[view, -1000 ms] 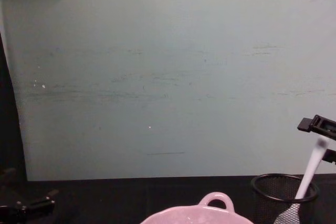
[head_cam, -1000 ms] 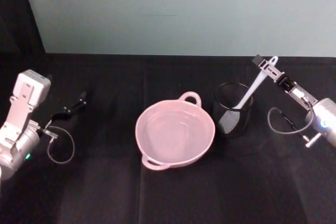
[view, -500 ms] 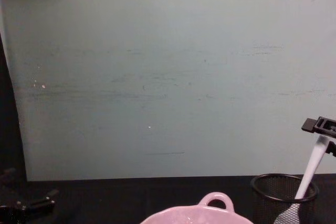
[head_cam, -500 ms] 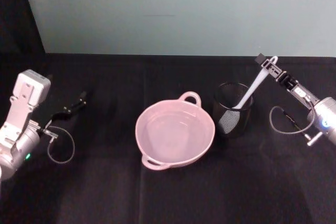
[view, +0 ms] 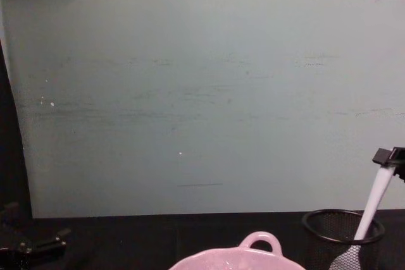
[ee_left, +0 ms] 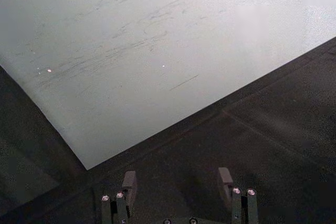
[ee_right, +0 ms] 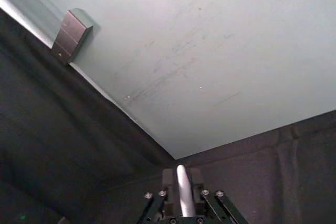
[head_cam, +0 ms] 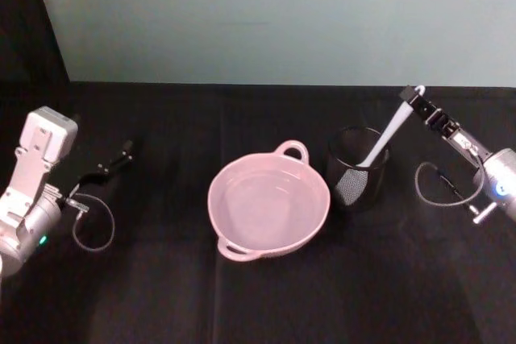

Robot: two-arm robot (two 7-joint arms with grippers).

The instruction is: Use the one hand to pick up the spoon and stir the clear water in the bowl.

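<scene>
Your right pincer (head_cam: pixel 414 100) is gripping the very top of the spoon (head_cam: pixel 379 144), toward the far right corner of the counter (head_cam: pixel 161 296). In the right wrist view the white handle is sitting between the two fingers, which are looking closed narrowly onto it.

The spoon is standing head down in the black mesh cup (head_cam: pixel 375 191). Its long axis is leaning up and out toward the right edge, so the handle is running straight into the pincer.

The pink bowl (head_cam: pixel 214 199) is sitting mid-counter, just beside the cup on the side facing the left edge.

As I judge it, the next move is calling for a lift along the spoon's own slant until the head is clearing the cup's rim. A short carry toward the left edge then puts it over the bowl.

Your left pincer (ee_left: pixel 177 174) is resting near the left edge, fingers wide apart and holding nothing. The right arm is by far the nearer one.
</scene>
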